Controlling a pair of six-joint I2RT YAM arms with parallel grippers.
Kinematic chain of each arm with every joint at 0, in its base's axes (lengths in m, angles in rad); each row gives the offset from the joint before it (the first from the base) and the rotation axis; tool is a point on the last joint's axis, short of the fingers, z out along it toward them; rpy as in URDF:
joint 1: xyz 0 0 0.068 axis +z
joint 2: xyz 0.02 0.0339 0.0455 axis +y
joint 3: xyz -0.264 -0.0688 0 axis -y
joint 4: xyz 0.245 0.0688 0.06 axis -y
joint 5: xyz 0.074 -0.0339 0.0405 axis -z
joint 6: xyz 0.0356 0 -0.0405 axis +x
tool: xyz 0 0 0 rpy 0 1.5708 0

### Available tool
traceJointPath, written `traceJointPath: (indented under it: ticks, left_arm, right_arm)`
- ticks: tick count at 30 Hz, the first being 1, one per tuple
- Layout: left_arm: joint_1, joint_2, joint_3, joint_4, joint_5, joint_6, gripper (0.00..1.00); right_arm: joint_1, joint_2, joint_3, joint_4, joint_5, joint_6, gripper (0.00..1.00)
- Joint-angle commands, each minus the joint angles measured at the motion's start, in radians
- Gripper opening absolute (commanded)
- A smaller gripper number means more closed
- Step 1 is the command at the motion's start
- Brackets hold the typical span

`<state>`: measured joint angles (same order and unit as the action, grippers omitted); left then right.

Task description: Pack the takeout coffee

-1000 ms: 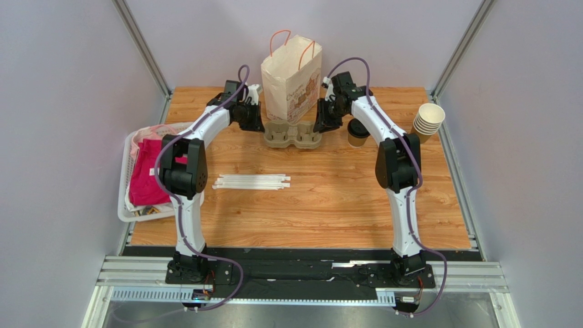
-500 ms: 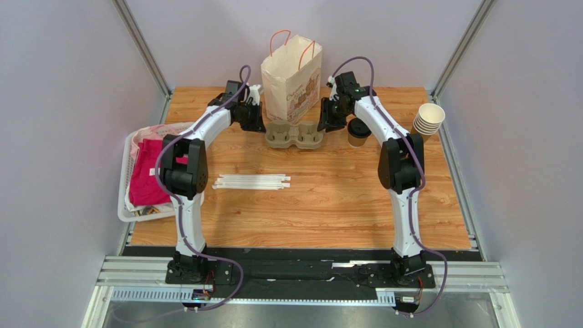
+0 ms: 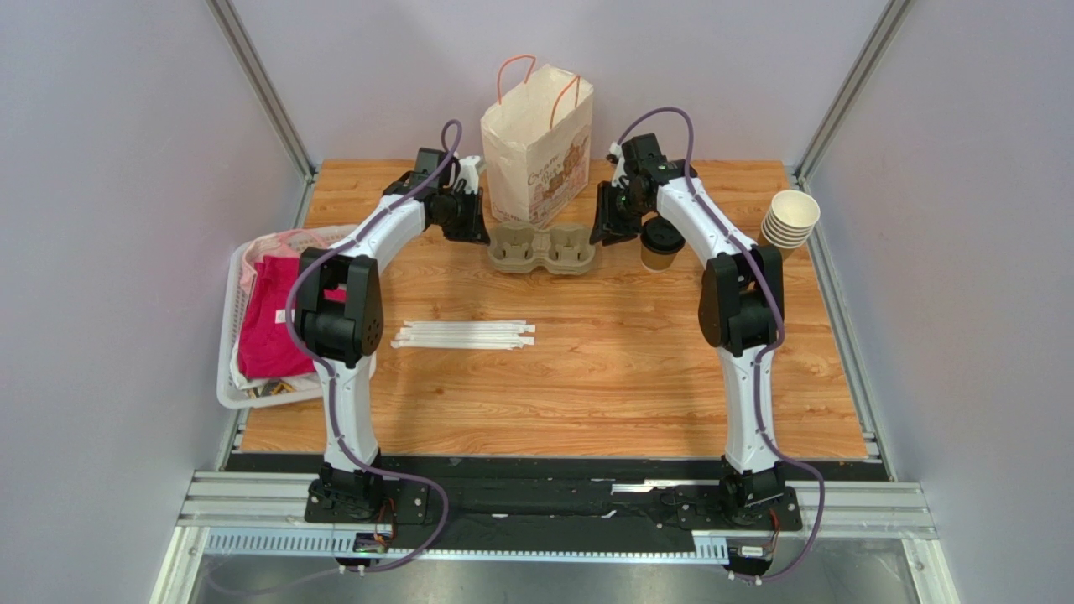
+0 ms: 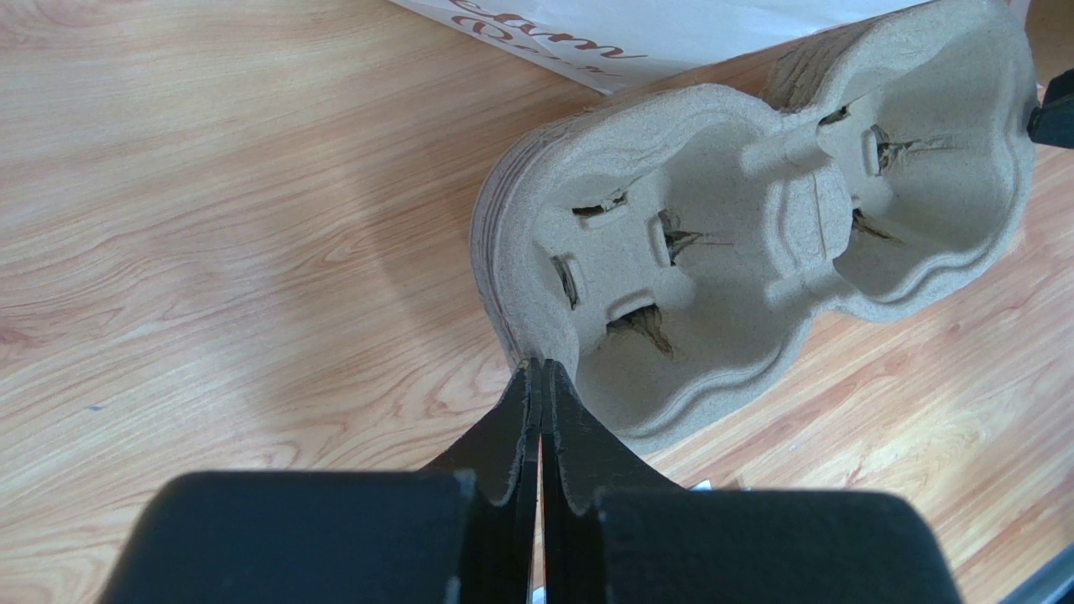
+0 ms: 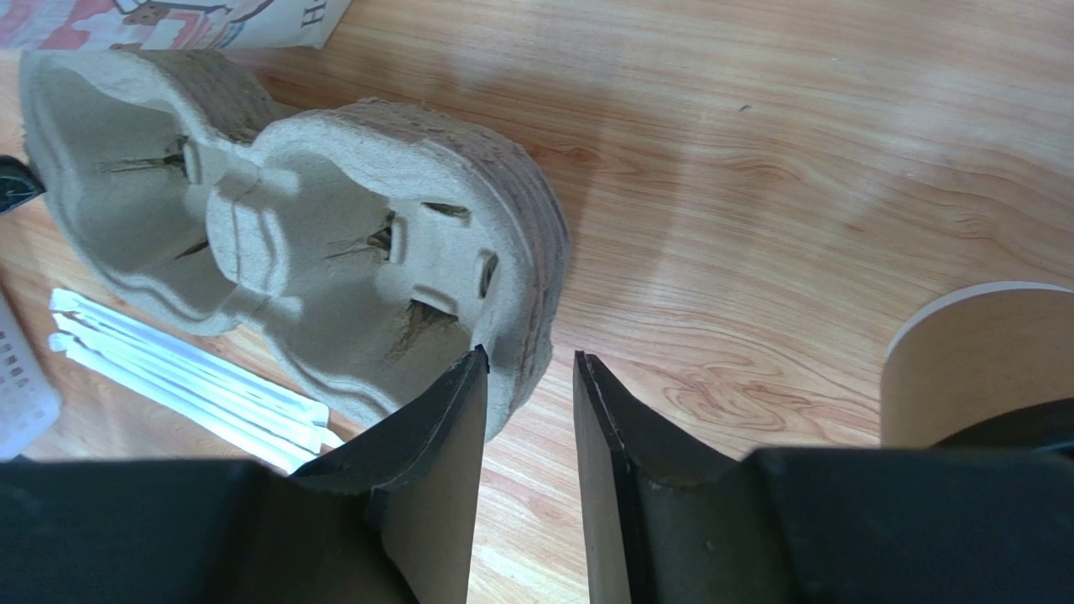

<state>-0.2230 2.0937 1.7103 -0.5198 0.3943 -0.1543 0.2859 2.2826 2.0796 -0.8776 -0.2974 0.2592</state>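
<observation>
The takeout coffee [image 3: 658, 242], a tan cup with a black lid, stands just right of the pulp two-cup carrier [image 3: 541, 249]; its tan side [image 5: 964, 371] shows at the edge of the right wrist view. My left gripper [image 4: 540, 368] is shut, its tips against the outer rim of the carrier's left end [image 4: 656, 290]. My right gripper [image 5: 530, 363] is open at the carrier's right end [image 5: 378, 239]: one finger is over the well's rim, the other over bare wood, and the end wall lies loosely in the gap. Neither gripper touches the cup.
A paper bag [image 3: 540, 139] with orange handles stands upright right behind the carrier. Lidless cream cups [image 3: 789, 222] are stacked at the right edge. Wrapped white straws [image 3: 464, 335] lie mid-table. A white basket [image 3: 240, 378] with pink cloth sits at the left edge.
My right gripper has shifted slightly to the right at the carrier's end, uncovering more of the coffee's lid. The left arm and the carrier have not moved.
</observation>
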Motion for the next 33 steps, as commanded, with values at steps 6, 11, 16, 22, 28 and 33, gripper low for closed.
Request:
traceJointPath:
  ticks: [6,11,16,22,28,33]
  left_arm:
    - [0.001,0.008,0.034,0.012,0.012,0.001,0.0]
    - [-0.001,0.009,0.037,0.01,0.032,-0.001,0.0]
    - [-0.001,0.008,0.032,0.012,0.041,-0.004,0.0]
    - [-0.001,0.009,0.029,0.015,0.04,-0.004,0.0]
    - [0.001,0.009,0.029,0.015,0.04,-0.002,0.0]
    - [-0.001,0.012,0.029,0.015,0.043,-0.004,0.0]
  right_arm:
    - [0.001,-0.006,0.002,0.025,-0.101,0.035,0.29]
    - [0.001,0.003,0.01,0.026,-0.114,0.041,0.23]
    - [0.001,0.005,0.01,0.028,-0.115,0.048,0.24]
    - [0.001,0.005,0.005,0.028,-0.072,0.051,0.34]
    - [0.001,0.008,0.002,0.031,-0.086,0.052,0.31]
    - [0.002,0.015,0.002,0.031,-0.082,0.052,0.28]
